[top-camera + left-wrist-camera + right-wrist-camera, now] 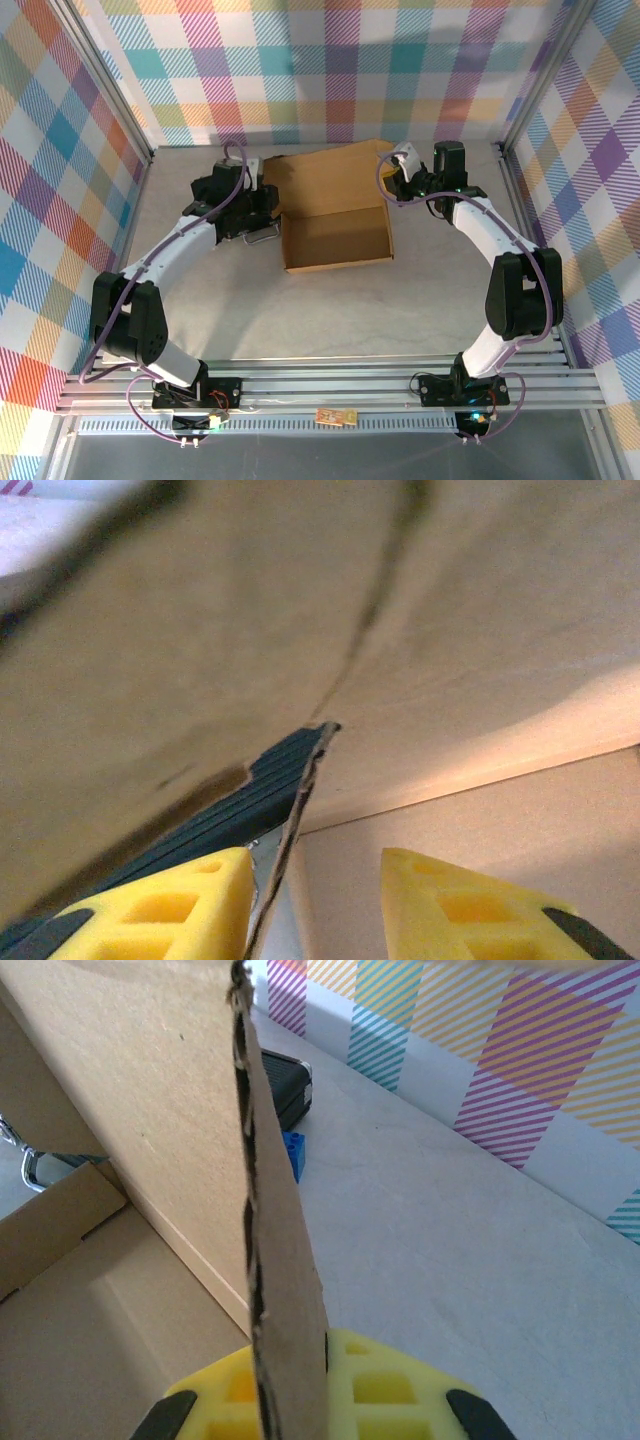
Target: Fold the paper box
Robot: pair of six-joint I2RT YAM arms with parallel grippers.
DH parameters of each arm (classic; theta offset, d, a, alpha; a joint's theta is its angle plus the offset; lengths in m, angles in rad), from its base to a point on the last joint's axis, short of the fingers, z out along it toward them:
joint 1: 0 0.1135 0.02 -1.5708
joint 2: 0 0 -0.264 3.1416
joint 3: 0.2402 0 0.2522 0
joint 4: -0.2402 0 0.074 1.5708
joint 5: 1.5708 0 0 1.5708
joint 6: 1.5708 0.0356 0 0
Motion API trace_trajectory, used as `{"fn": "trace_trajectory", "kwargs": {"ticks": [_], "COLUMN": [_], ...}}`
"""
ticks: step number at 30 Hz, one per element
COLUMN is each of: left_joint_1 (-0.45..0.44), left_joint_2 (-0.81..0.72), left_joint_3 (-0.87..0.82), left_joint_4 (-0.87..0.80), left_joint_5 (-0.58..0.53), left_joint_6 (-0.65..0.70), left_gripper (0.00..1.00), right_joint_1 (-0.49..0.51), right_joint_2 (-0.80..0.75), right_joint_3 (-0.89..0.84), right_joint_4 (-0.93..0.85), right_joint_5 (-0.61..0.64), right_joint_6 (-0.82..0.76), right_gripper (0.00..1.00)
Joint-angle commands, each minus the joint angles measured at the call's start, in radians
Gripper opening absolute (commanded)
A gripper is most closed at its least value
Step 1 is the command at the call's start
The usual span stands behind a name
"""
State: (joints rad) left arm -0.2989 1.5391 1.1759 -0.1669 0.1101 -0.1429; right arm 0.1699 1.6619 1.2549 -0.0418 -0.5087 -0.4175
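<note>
**A:** Where was the paper box (336,240)?

**B:** In the middle of the table (200,320), tray flat, its lid panel raised at the back between both arms.

**A:** And the pincers?

**B:** The right gripper (290,1385) was clamped on the lid's right edge. The left gripper (315,880) stood part open, a flap edge between its fingers (215,875) but not pinched.

**A:** The risk?

**B:** I'd judge a crooked left grip could crumple that flap. With one side gripped, a lopsided push might twist the lid or shove the box against the black case (285,1085) beside it
</note>
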Motion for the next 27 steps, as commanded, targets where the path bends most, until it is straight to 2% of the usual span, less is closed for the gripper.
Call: {"fn": "trace_trajectory", "kwargs": {"ticks": [1,5,11,16,20,23,27], "left_joint_1": [-0.006,-0.014,-0.060,-0.124,-0.182,-0.209,-0.255], "left_joint_2": [0.026,0.059,0.080,0.105,0.121,0.138,0.166], "left_joint_3": [0.031,0.062,0.103,0.177,0.233,0.258,0.286], "left_joint_4": [-0.012,-0.020,-0.036,-0.165,-0.284,-0.344,-0.373], "left_joint_5": [-0.014,-0.040,-0.129,-0.253,-0.402,-0.470,-0.536], "left_joint_6": [-0.044,-0.093,-0.219,-0.309,-0.404,-0.463,-0.450], "left_gripper": [0.35,0.27,0.00,0.00,0.00,0.00,0.00], "right_joint_1": [-0.001,0.000,0.007,0.041,0.055,0.057,0.065], "right_joint_2": [0.008,0.004,-0.011,-0.046,-0.083,-0.097,-0.121], "right_joint_3": [0.027,0.019,-0.008,-0.062,-0.123,-0.142,-0.152], "right_joint_4": [0.043,0.051,0.079,0.118,0.172,0.178,0.157], "right_joint_5": [-0.030,-0.021,0.043,0.176,0.284,0.311,0.332], "right_joint_6": [0.023,0.036,0.083,0.134,0.245,0.328,0.414], "right_gripper": [0.00,0.00,0.00,0.00,0.02,0.05,0.09]}}
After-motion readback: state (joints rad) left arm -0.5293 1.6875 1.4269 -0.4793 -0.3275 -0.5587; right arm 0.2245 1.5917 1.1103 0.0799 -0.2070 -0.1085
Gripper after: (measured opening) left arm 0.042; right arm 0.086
